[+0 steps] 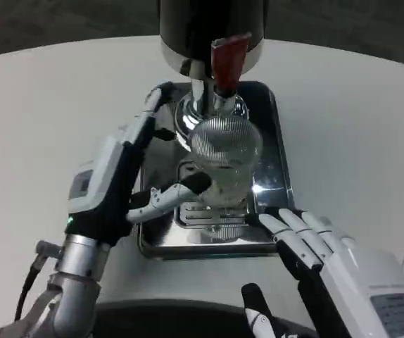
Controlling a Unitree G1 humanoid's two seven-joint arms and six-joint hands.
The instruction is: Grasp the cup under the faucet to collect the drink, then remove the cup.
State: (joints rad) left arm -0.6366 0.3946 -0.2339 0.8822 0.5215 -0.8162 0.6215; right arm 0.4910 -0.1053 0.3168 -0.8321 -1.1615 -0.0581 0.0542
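A clear ribbed cup (224, 158) stands upright on the steel drip tray (276, 151), right below the faucet (203, 91) of a dark dispenser (212, 28) with a red tap handle (228, 60). My left hand (128, 172) reaches in from the left and is open beside the cup. Its thumb (177, 195) is near the cup's near-left side, and its fingers (153, 109) stretch along the far-left side beside the faucet. My right hand (314, 243) lies at the tray's front right corner with its fingers spread, holding nothing. The cup hides whether liquid is flowing.
A slotted grille (212, 217) sits in the tray just in front of the cup. White table (350, 120) surrounds the tray, with open surface to the left and right. The table's curved far edge runs along the top.
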